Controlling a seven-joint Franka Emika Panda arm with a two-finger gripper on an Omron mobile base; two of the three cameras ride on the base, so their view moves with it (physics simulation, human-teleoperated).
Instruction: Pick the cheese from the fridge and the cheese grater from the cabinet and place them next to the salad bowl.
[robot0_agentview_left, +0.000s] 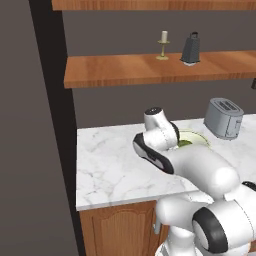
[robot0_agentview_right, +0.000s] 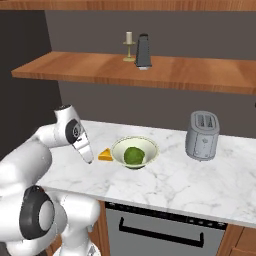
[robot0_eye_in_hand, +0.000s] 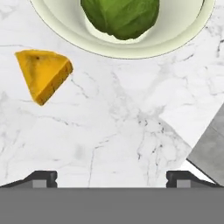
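Arm folded forward, gripper (robot0_eye_in_hand: 111, 177) turned downward with its jaws spread wide.

The white arm (robot0_agentview_left: 200, 170) is seen rising from the base, bent sharply at the elbow, and the forearm is carried forward and down to the wrist (robot0_agentview_right: 75, 131). The hand is pointed down. In the hand view the two dark fingertips (robot0_eye_in_hand: 41, 177) are set far apart, one at each side. Nothing is gripped between them, and bare surface is seen in the gap.

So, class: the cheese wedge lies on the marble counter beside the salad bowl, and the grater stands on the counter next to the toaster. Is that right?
Not quite. The cheese grater stands on the wooden cabinet shelf beside the candlestick, as the right base view shows. The cheese does lie beside the salad bowl.
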